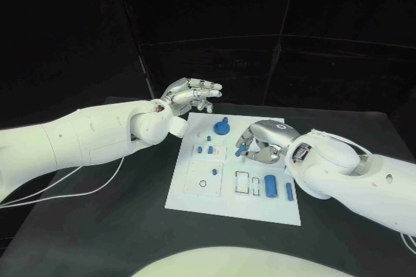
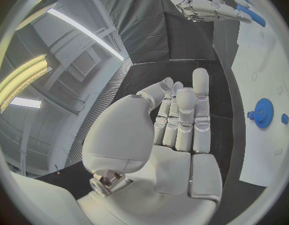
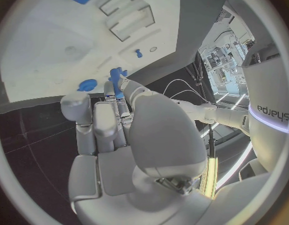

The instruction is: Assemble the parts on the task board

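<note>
The white task board [image 1: 195, 196] lies in the middle of the black table. My right hand [image 1: 262, 142] hovers over the board's right-middle and pinches a small blue peg [image 1: 240, 151] at its fingertips; the same peg [image 3: 116, 81] shows in the right wrist view. A blue gear [image 1: 223, 128] stands at the board's far edge, also the gear [image 2: 263, 112] in the left wrist view. My left hand [image 1: 192, 95] is raised beyond the board's far-left corner, fingers extended and holding nothing. Two small blue pegs [image 1: 205, 149] stand left of my right hand.
Two blue cylinders [image 1: 270, 185] lie on the board's near-right part beside white rectangular slots [image 1: 243, 181]. A round recess [image 1: 203, 183] sits in the near-left block. A white cable [image 1: 61, 190] runs over the table on the left. Black tabletop surrounds the board.
</note>
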